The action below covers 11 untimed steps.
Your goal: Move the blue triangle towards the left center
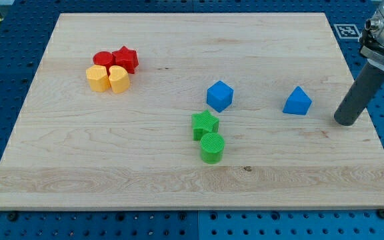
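The blue triangle (297, 101) lies on the wooden board (179, 167) at the view's right, about mid-height. My tip (345, 122) rests on the board to the right of the blue triangle and slightly lower, a short gap apart, not touching it. A blue cube (220, 96) sits near the board's middle, to the left of the triangle.
A green star (205, 124) and a green cylinder (213, 147) sit just below the blue cube. At the upper left a red cylinder (102, 59), a red star (125, 59), a yellow hexagon (97, 78) and a yellow heart-like block (118, 79) cluster together.
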Tool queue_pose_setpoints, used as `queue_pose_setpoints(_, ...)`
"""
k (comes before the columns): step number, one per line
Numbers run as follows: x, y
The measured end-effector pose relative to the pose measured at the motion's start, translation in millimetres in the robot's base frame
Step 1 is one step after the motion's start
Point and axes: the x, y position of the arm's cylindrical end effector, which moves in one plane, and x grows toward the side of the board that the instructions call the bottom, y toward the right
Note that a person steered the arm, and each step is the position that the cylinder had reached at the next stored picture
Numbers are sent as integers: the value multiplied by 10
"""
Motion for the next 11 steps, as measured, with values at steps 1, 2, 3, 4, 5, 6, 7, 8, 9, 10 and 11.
queue_pose_setpoints(1, 45, -114)
queue_pose_setpoints(2, 45, -348)
queue_pose_setpoints(3, 45, -561)
queue_pose_setpoints(4, -64, -802)
queue_pose_setpoints(5, -306, -861)
queue_pose_setpoints(6, -429, -822)
queue_pose_setpoints(7, -429, -826)
queue_pose_setpoints(8, -504, -928)
queue_pose_setpoints(9, -514, -928)
queue_pose_setpoints(10, -573, -928)
queue_pose_setpoints(11, -582, -885)
